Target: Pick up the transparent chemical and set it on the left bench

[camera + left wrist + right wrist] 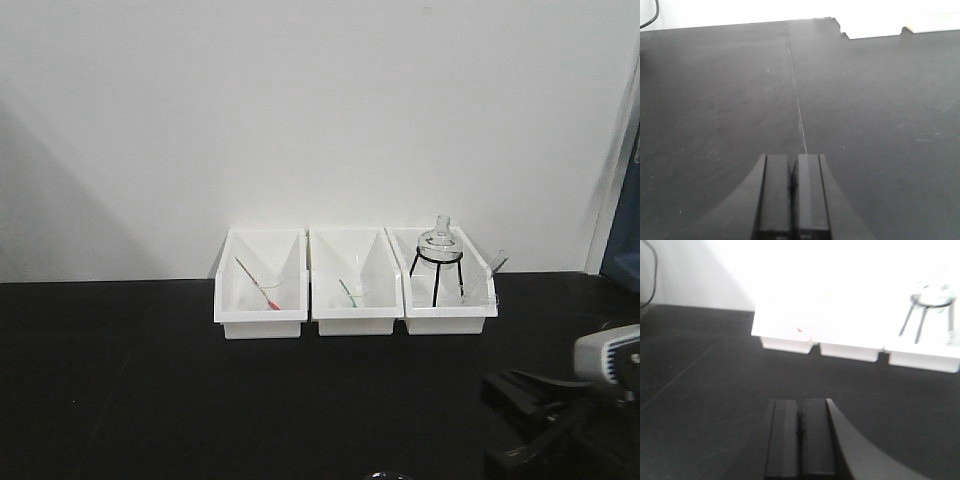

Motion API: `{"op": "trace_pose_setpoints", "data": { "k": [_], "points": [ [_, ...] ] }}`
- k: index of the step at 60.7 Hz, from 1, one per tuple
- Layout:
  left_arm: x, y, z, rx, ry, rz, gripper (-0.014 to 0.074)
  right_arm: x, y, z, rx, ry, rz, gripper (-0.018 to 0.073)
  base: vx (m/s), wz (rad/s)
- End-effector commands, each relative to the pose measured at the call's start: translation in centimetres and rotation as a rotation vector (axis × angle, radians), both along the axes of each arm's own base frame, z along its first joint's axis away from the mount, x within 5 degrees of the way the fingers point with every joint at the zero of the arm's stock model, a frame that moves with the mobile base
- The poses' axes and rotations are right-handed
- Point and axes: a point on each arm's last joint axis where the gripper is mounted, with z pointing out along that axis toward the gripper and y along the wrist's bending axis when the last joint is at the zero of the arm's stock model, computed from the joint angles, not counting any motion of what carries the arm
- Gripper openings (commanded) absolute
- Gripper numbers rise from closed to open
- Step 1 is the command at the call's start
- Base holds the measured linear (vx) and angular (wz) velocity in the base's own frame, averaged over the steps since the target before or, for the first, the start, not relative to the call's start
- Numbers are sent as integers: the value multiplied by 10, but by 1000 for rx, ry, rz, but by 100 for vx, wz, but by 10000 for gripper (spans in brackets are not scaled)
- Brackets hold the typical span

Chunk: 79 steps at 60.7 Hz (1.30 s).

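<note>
Bins: L w/ red dropper, mid green dropper, R flask + transparent chemical; both hands closed, empty

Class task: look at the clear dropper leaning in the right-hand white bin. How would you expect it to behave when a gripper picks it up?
The clear dropper looks thin and slender, so it is probably very light and may flex if pinched. It leans on the right-hand bin beside the glass flask on its stand, so it could slide or roll when nudged. Its smooth look suggests a slippery grip.

Right wrist view blurred, white bins blown out by glare.
</note>
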Motion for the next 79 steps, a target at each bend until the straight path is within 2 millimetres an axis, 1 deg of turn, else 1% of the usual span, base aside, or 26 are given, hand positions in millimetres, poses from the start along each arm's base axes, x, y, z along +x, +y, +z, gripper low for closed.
{"op": "trace_pose_setpoints", "data": {
  "k": [1,11,22,25,31,33,39,44,47,50,56,62,65,66,71,79],
  "points": [
    [-1,0,3,-14,-81,-1,-3,-14,-6,29,26,-121,2,-8,0,0],
    [-1,0,3,-14,-81,-1,-3,-31,-13,44,49,-194,-6,-8,0,0],
    [-1,0,3,-14,-81,-1,-3,-37,-15,49,60,-221,-6,-8,0,0],
    [-1,0,3,-14,-81,-1,-3,-37,-15,49,26,-235,0,-8,0,0],
    [-1,0,3,-14,-81,-1,-3,-37,-15,47,-129,-285,17,-8,0,0],
    [-1,0,3,-14,-81,-1,-3,-37,-15,48,-133,-291,20,-8,0,0],
    [-1,0,3,-14,-81,-1,-3,-35,-17,45,-31,-220,-18,-8,0,0],
    [-1,0,3,-14,-81,-1,-3,-38,-22,42,-36,-169,-63,-8,0,0],
    [-1,0,3,-14,-81,-1,-3,-43,-26,38,-63,-141,-79,-8,0,0],
    [-1,0,3,-14,-81,-1,-3,-50,-29,30,-78,-120,-80,-8,0,0],
    [-1,0,3,-14,-81,-1,-3,-68,-37,11,-101,-153,-79,-8,0,0],
    [-1,0,3,-14,-81,-1,-3,-87,-56,-12,9,-232,-204,-8,0,0],
    [-1,0,3,-14,-81,-1,-3,-96,-64,-21,37,-275,-263,-8,0,0],
    [-1,0,3,-14,-81,-1,-3,-99,-67,-26,38,-280,-288,-8,0,0],
    [-1,0,3,-14,-81,-1,-3,-114,-76,-45,30,-313,-374,-8,0,0],
    [-1,0,3,-14,-81,-1,-3,-130,-84,-77,39,-289,-475,-8,0,0]
  ]
}}
